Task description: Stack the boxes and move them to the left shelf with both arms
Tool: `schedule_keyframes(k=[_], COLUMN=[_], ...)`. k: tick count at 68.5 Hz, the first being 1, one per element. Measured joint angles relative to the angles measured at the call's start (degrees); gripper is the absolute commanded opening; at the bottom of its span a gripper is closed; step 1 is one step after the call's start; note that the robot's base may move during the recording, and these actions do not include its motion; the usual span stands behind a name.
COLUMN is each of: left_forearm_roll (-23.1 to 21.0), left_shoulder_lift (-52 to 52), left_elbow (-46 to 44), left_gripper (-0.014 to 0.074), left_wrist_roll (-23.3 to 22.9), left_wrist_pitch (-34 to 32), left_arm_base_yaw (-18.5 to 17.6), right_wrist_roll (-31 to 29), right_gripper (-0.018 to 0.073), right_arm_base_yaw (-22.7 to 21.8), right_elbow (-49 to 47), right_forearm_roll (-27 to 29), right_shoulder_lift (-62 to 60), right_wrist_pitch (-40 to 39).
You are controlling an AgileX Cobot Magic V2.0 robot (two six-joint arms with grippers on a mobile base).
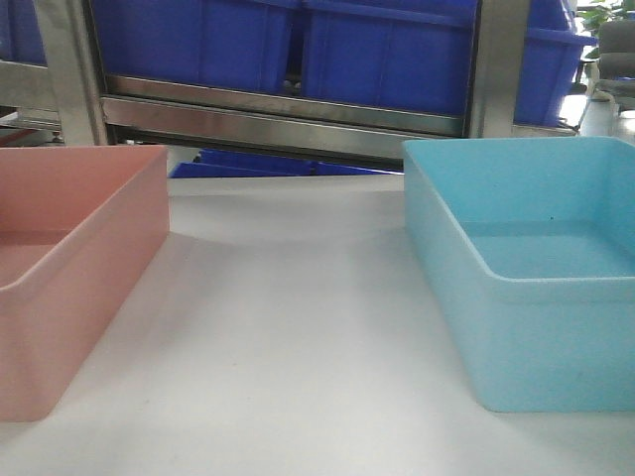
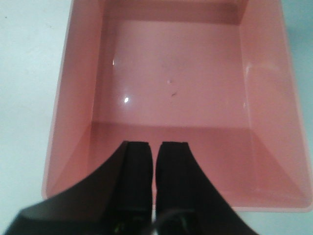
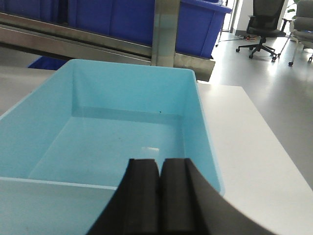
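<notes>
Left gripper (image 2: 155,145): two matte black fingers (image 2: 136,171) with squared tips, widening into a dark, flared base.
Right gripper (image 3: 159,164): two black, flat-tipped fingers, set in a smooth, curved black base.

Dark blue crates (image 1: 387,55) sit in a row behind the white table (image 1: 288,337), with another blue crate (image 1: 258,164) lower down. A black office chair (image 3: 262,24) stands on the grey floor (image 3: 274,93).

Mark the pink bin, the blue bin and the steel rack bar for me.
pink bin (image 2: 171,83): left wrist view, inner floor.
blue bin (image 3: 112,147): right wrist view, inner floor.
steel rack bar (image 1: 288,101): front view, middle of its flat face.
</notes>
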Motion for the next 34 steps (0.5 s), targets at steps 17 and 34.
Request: schedule_keyframes(k=[17,34], left_forearm_roll=[0.46,1.22], left_shoulder_lift=[16.39,29.89], left_elbow=[-12.17,-24.44], left_gripper=[0.0376,0.0375], left_wrist_roll=[5.68,6.04], left_wrist_pitch=[7.51,12.95], left_arm_base_yaw=[4.71,8.10], right_wrist_roll=[0.00,0.00], right_gripper=[0.0030,0.0030], right_arm_base_yaw=[0.00,0.00], right_elbow=[0.00,0.00], right_forearm_roll=[0.00,0.00], right_shoulder_lift=[0.00,0.00], right_wrist_pitch=[0.00,0.00])
